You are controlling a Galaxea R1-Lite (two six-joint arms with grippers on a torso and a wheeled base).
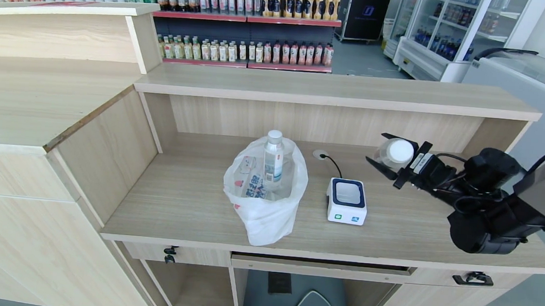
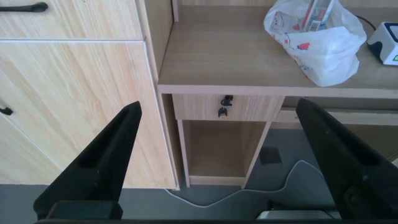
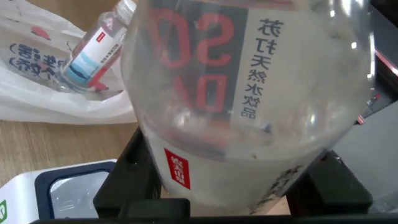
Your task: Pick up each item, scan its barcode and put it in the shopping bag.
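My right gripper [image 1: 393,163] is shut on a clear soda-water bottle [image 1: 393,154] with a white cap, held above the counter to the right of the scanner [image 1: 346,200]. Close up in the right wrist view the bottle [image 3: 249,99] shows a red and black label, with the scanner [image 3: 56,193] below it. A white shopping bag [image 1: 264,196] stands at the counter's middle with a clear bottle [image 1: 273,160] upright inside it. My left gripper [image 2: 217,168] hangs open low beside the counter, in front of the cabinet, with the bag [image 2: 320,43] farther off.
The wooden counter [image 1: 191,200] has a raised back ledge and a tall cabinet block on its left. A black cable [image 1: 332,163] runs from the scanner to a hole in the counter. Drawers with black handles [image 1: 472,278] sit below the front edge.
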